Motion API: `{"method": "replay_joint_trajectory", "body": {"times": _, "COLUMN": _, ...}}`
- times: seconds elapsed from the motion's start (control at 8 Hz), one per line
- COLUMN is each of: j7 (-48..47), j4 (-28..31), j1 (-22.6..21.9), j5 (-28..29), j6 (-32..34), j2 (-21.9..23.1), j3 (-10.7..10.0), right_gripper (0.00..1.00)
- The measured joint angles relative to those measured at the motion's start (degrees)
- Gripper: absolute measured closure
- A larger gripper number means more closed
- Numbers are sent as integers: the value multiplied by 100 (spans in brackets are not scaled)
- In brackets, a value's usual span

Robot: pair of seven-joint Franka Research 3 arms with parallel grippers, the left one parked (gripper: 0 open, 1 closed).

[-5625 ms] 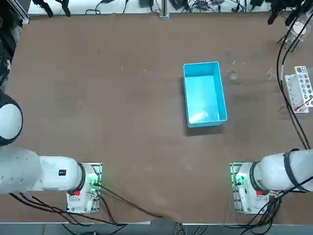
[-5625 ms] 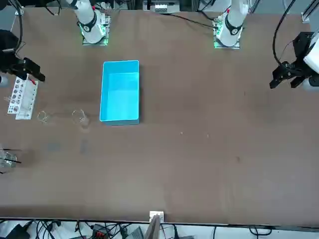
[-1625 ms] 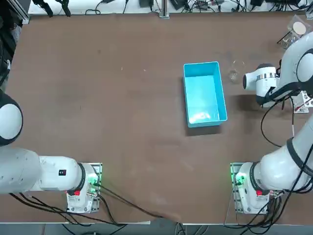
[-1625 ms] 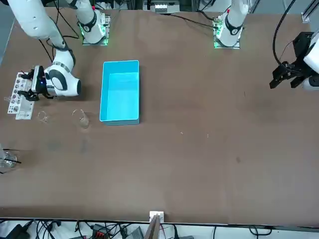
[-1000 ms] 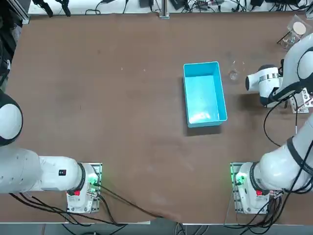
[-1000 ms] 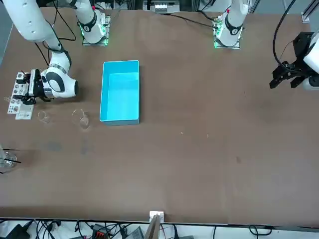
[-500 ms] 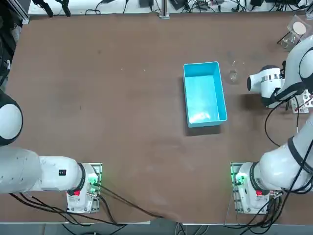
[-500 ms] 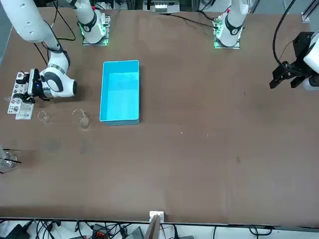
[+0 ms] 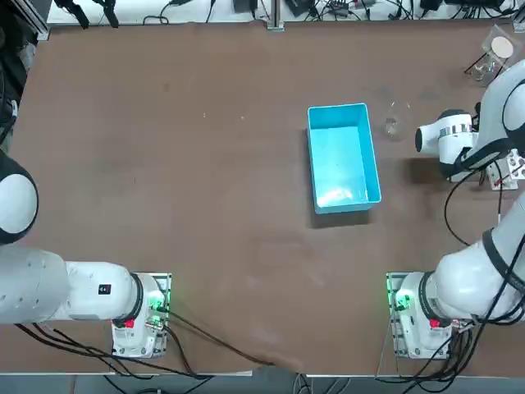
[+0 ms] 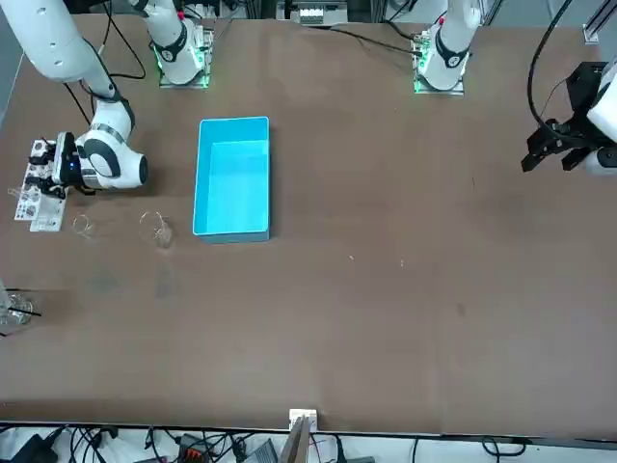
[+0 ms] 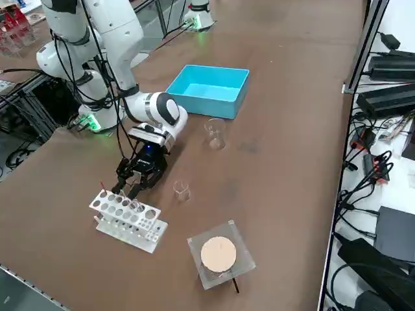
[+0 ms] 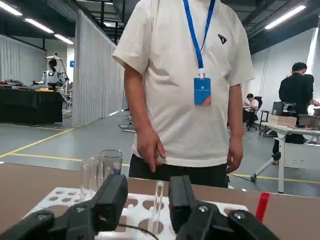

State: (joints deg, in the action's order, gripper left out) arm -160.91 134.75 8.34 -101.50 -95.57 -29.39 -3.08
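Right gripper (image 11: 131,186) is low over the test tube rack (image 11: 127,218) at the robot's far right table edge. Jaws are spread, nothing clamped. In the wrist view a clear test tube (image 12: 158,209) stands in the rack in the gap between the fingers (image 12: 113,196), touching neither as far as I can see. Red-capped tube (image 12: 261,205) sits further along the rack. Small beaker (image 11: 181,190) is just beside the gripper, blue bin (image 11: 209,91) well apart. Person (image 12: 186,85) stands behind the rack.
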Motion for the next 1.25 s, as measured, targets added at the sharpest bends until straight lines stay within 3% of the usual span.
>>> {"method": "replay_joint_trajectory", "body": {"times": 0.88, "j7": -2, "j4": -3, "j1": 67, "j5": 0, "j6": -97, "j2": -6, "j3": 0, "right_gripper": 71}}
{"method": "replay_joint_trajectory", "body": {"times": 1.25, "j7": -2, "j4": -3, "j1": 65, "j5": 0, "j6": -98, "j2": -7, "j3": 27, "right_gripper": 72}}
